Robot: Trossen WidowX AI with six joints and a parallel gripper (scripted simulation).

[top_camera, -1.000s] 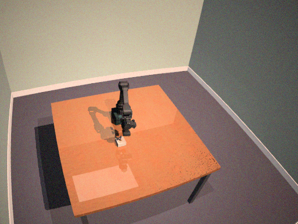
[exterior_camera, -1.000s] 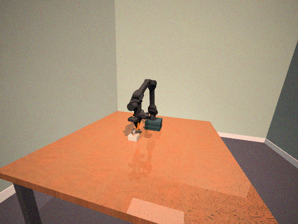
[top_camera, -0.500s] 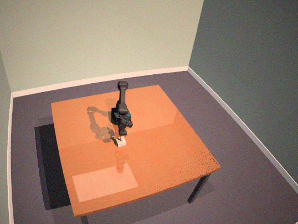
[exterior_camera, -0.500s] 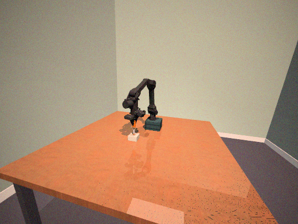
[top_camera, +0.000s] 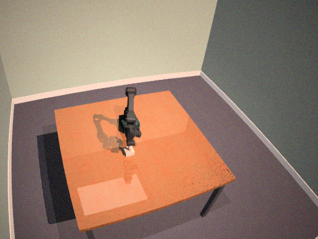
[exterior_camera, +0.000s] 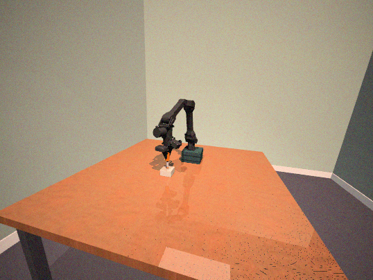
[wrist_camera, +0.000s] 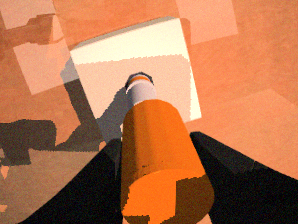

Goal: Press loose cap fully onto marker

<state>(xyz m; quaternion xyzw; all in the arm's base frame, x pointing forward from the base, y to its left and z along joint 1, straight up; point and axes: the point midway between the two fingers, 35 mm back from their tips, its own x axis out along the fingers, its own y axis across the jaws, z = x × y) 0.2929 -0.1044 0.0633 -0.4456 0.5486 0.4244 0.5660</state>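
Note:
The orange cap [exterior_camera: 168, 156] [wrist_camera: 162, 142] is between the fingers of my gripper [exterior_camera: 168, 158] [wrist_camera: 156, 145], which is shut on it. The cap points down over the marker, roughly in line with it. The white marker [exterior_camera: 167, 164] [wrist_camera: 143, 94] stands upright in the cream holder block [top_camera: 129, 153] [exterior_camera: 167, 172] [wrist_camera: 127, 54]. The marker's top is hidden by the cap in the wrist view, so I cannot tell how far the cap is over it. In the top view, the arm hides the cap.
The arm's dark green base [exterior_camera: 192, 155] stands behind the block on the orange wooden table [top_camera: 171, 160] [exterior_camera: 114, 208]. A pale rectangular patch [top_camera: 112, 195] shows near the table's front edge. The arm's shadow falls beside the block.

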